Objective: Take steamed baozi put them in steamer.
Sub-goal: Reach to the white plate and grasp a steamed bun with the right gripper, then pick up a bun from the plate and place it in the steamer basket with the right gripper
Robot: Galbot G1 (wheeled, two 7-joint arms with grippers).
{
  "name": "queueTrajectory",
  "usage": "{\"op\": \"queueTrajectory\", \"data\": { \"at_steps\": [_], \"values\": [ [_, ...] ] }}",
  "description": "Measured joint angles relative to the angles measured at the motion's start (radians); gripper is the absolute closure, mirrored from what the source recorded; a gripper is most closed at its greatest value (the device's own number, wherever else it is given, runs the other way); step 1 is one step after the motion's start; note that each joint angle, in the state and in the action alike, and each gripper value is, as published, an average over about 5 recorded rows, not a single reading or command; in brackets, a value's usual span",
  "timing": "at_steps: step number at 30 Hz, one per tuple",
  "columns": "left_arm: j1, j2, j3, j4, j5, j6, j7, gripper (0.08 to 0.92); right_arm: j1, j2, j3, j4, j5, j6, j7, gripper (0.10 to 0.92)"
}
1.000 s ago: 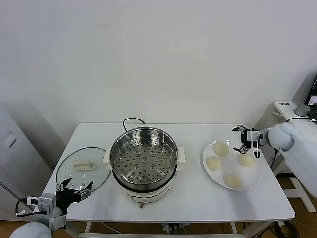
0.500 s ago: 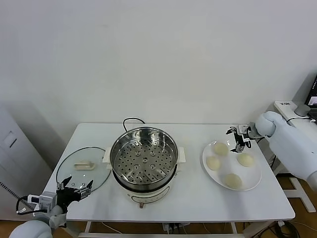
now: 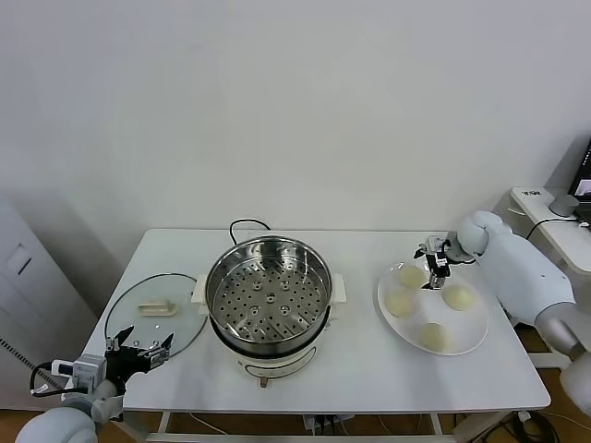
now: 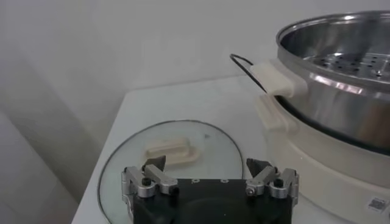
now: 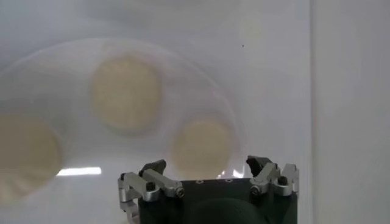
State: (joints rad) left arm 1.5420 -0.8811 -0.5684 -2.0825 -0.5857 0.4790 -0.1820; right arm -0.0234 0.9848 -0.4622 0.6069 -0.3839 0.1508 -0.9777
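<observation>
Right gripper (image 3: 432, 258) hung with fingers spread and nothing between them, just above the far edge of the white plate (image 3: 476, 323), over the far-left baozi (image 3: 412, 275). Over the last second it had swung leftward from above the right-hand bun (image 3: 459, 296) to this one. All four baozi lay on the plate; near-left bun (image 3: 399, 303) and nearest bun (image 3: 433, 336) untouched.

Judgement: target chosen, approach under way, no bun lifted yet.

Steamer (image 3: 268, 293) stood at table centre, well apart from the plate, perforated tray bare. Glass lid (image 3: 152, 314) lay to its left. Left gripper (image 3: 138, 352) stayed parked, fingers wide, at the table's near-left corner beside the lid.
</observation>
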Motion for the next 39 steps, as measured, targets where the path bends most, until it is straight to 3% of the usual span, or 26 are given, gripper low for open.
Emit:
{"op": "queueTrajectory", "data": {
  "at_steps": [20,27,39],
  "values": [
    [0.005,-0.002,0.005,-0.014,-0.001,-0.003,0.0,0.177,-0.01,0.054,0.068,-0.071,-0.045,-0.004,-0.002,0.589],
    [0.006,-0.007,0.005,-0.023,-0.001,0.0,-0.002,0.177,0.015,0.014,0.015,-0.003,0.009,-0.024,-0.02,0.601],
    [0.018,-0.007,0.005,-0.038,0.003,0.002,-0.004,0.177,0.247,-0.105,-0.276,0.295,0.266,0.024,-0.091,0.597]
  ]
}}
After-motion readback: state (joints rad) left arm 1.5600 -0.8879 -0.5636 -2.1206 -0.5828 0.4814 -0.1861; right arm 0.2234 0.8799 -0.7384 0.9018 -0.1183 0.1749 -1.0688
